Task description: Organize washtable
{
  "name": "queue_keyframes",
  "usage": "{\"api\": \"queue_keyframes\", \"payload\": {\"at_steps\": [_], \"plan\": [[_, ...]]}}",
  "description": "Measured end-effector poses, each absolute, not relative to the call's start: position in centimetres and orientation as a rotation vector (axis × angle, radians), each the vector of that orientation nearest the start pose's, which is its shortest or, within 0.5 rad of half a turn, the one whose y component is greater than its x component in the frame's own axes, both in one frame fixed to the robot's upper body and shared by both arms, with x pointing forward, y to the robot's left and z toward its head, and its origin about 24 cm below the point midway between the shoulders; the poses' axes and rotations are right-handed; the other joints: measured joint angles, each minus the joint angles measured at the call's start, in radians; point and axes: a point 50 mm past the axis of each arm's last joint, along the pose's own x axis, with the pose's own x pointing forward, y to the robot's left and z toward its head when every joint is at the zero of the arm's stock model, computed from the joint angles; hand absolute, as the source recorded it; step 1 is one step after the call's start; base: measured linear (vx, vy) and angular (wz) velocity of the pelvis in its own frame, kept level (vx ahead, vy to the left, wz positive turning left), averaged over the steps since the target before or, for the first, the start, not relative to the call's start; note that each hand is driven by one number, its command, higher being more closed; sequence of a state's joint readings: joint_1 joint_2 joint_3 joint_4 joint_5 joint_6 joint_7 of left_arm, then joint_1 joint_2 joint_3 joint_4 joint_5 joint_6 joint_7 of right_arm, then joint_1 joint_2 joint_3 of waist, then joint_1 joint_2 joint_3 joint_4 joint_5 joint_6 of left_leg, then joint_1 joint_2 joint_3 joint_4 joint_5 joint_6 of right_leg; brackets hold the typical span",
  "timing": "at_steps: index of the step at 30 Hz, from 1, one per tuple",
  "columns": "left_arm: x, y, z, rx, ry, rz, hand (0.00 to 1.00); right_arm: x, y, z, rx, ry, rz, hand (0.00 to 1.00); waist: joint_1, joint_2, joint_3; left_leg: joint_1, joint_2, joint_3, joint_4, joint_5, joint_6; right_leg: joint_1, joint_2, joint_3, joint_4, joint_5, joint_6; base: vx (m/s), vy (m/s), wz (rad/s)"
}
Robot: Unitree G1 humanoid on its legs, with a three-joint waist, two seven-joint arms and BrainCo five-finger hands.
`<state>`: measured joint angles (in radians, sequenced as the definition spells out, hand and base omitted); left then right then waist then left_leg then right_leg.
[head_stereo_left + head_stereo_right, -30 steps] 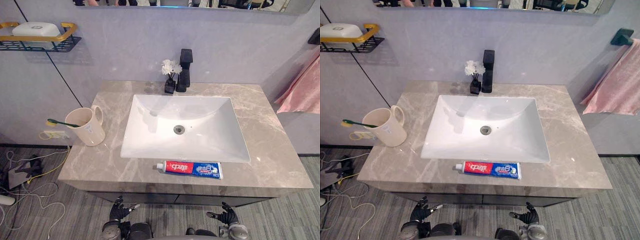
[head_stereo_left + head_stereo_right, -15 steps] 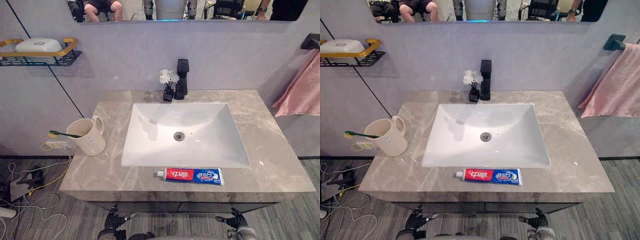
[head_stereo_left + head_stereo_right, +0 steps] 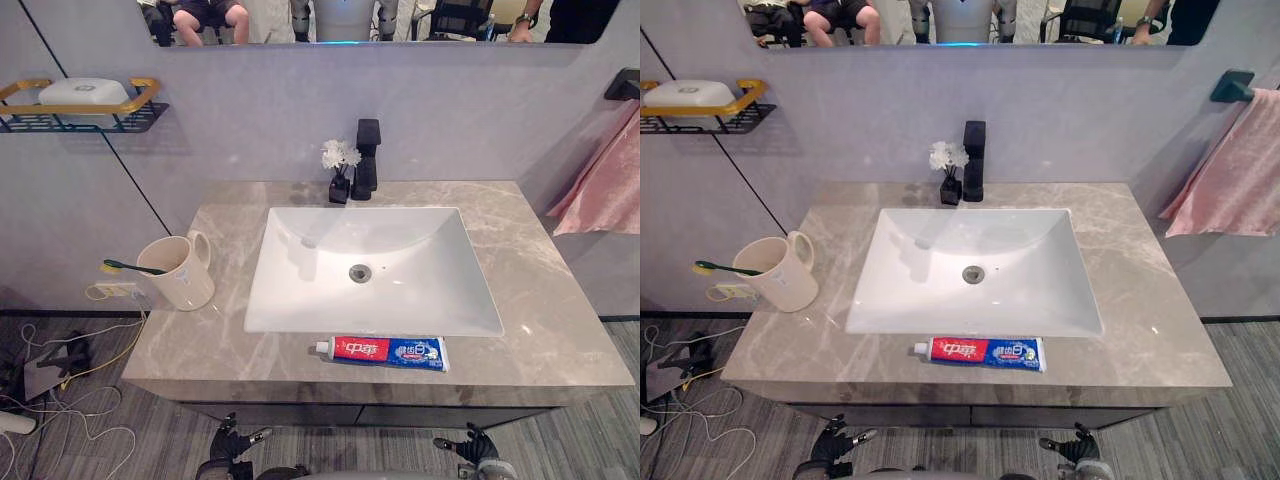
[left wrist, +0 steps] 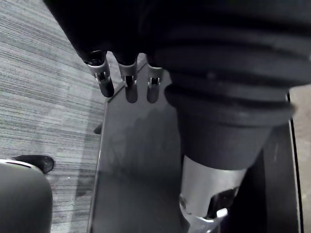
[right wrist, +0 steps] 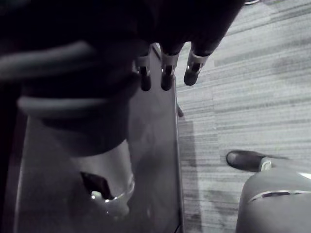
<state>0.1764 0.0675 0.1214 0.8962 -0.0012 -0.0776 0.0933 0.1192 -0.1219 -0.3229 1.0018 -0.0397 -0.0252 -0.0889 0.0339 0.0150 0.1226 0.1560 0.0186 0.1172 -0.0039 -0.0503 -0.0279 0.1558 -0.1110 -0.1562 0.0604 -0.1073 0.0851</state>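
- Since a second ago, the head view is lifting a little: more of the wall and mirror is coming in above the grey marbled stone counter (image 3: 205,335). This is the camera moving. Nothing on the counter is changing place.
- My left hand (image 3: 230,445) and right hand (image 3: 472,444) are sinking lower at the near edge of the view, below the counter front and well apart from everything on it.
- Left hand: fingers (image 4: 128,83) are hanging straight and relaxed, holding nothing. Right hand: fingers (image 5: 165,73) are doing likewise, nothing in them.
- Judgement: no tidying step is under way yet; I am only standing in front of the job.
- The red-and-blue toothpaste tube (image 3: 384,351) is lying flat on the counter's front strip, just beside the near rim of the white rectangular basin (image 3: 300,300), cap towards my left.
- The beige ceramic mug (image 3: 180,274) is standing upright at the left end, with the green-handled toothbrush (image 3: 124,267) resting across its rim, head sticking out leftwards.
- Judgement: the tube is looking like the loose item, with the mug as its likely home.
- The black faucet (image 3: 367,160) and the small black vase of white flowers (image 3: 339,168) are sitting behind the basin.
- Writing: the tube is carrying white print on both colour panels; I am not transcribing it. The mug is showing a small faint mark, too small to read.
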Motion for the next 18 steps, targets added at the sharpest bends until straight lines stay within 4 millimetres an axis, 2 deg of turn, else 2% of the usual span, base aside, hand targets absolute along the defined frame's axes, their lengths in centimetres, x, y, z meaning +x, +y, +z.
{"api": "queue_keyframes", "payload": {"at_steps": [2,5,8,12,14,18], "plan": [[8.9,20.4,-15.2,0.041,1.0,0.285,0.0,7.5,-24.8,-15.3,-0.004,1.084,-0.489,0.0,-0.006,-0.001,0.003,0.007,-0.002,-0.01,-0.004,0.006,0.001,0.019,-0.001,-0.011,-0.016,0.009,0.006,-0.06,-0.005,0.14],[8.0,20.9,-15.6,0.038,1.039,0.305,0.0,7.6,-25.0,-15.2,0.002,1.076,-0.502,0.0,-0.017,-0.002,0.005,0.031,-0.002,-0.01,-0.03,0.019,0.001,0.033,-0.001,-0.012,-0.025,0.011,0.007,-0.08,-0.007,0.01],[7.6,22.6,-15.3,0.018,1.034,0.39,0.0,7.3,-25.7,-15.1,0.019,1.069,-0.545,0.0,-0.017,-0.005,0.006,0.03,-0.001,-0.024,-0.056,0.037,-0.003,0.032,-0.001,-0.03,-0.036,0.02,0.006,-0.08,-0.015,0.14],[7.2,26.4,-14.4,0.033,1.007,0.52,0.0,7.4,-27.1,-14.6,0.009,1.052,-0.581,0.0,-0.014,-0.006,0.006,0.027,-0.001,-0.034,-0.067,0.045,-0.002,0.033,-0.001,-0.04,-0.047,0.025,0.006,-0.03,-0.006,0.09],[7.2,29.4,-13.2,0.059,0.964,0.613,0.0,7.6,-27.9,-14.3,-0.01,1.037,-0.59,0.0,-0.015,-0.005,0.005,0.021,-0.003,-0.048,-0.066,0.045,-0.002,0.038,-0.005,-0.059,-0.051,0.024,0.007,0.0,0.001,0.18],[9.1,33.5,-9.9,0.121,0.793,0.72,0.0,7.7,-28.2,-14.1,-0.018,1.023,-0.589,0.0,-0.007,-0.01,0.008,0.012,-0.007,-0.087,-0.065,0.046,-0.002,0.057,-0.011,-0.098,-0.061,0.021,0.011,0.03,-0.004,0.29]]}}
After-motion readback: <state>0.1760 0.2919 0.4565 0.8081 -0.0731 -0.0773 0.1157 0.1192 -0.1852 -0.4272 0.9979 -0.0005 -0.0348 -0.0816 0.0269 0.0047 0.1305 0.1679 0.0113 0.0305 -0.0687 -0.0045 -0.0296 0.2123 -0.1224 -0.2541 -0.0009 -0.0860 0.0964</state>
